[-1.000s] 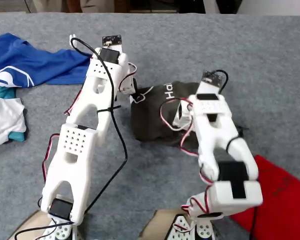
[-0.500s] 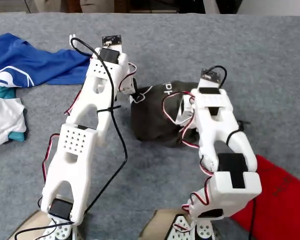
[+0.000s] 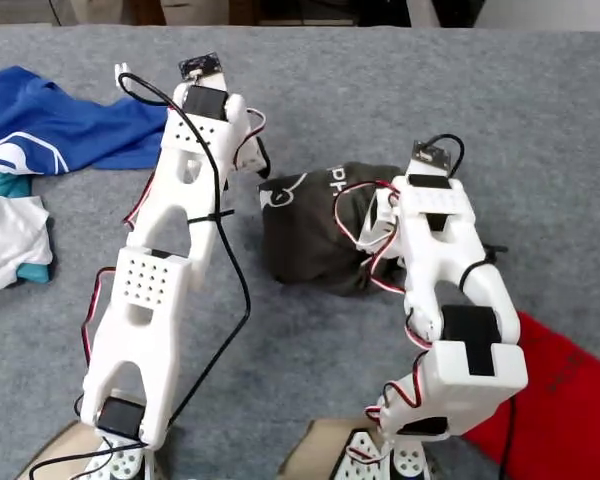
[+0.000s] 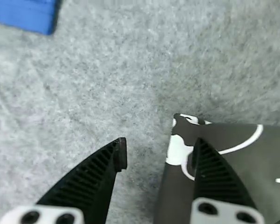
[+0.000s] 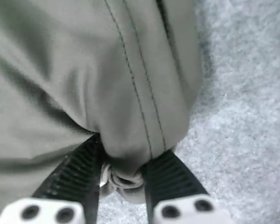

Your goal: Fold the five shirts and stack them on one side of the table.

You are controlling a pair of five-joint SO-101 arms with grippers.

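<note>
- Looking down on a grey, felt-like table (image 3: 540,110), running out to 3, 6 and 9 o'clock in the high view, with a thin strip of room along 12 o'clock, wood-brown and dark.
- Standing at 6 o'clock on tan boards (image 3: 305,450): 2 white arms, both stretching toward 12 o'clock.
- Lying at the centre of the table, between the 2 arms: a bunched dark shirt (image 3: 305,240) with white print.
- Hiding the 3 o'clock part of the dark shirt under the right arm.
- Being cut off at the 9 o'clock edge: a blue shirt (image 3: 70,125) and white and teal cloth (image 3: 10,235).
- Being cut off at the 5 o'clock corner: a red shirt (image 3: 570,400).
- Leaving the shapes in the room strip too cut off to name.
- Running its long axis roughly from 9 to 3 o'clock, pointing 1 printed corner toward 10 o'clock, and carrying print along the 12 o'clock edge, partly creased and hard to make out.
- Hovering at that corner: the left gripper (image 4: 159,154), fingers moderately apart, 1 over the shirt, the other over bare table; being unable to tell whether either is touching.
- Pinching a stitched fold of the dark shirt: the right gripper (image 5: 123,163), fingers drawn narrow on the cloth, grey table just beside.
</note>
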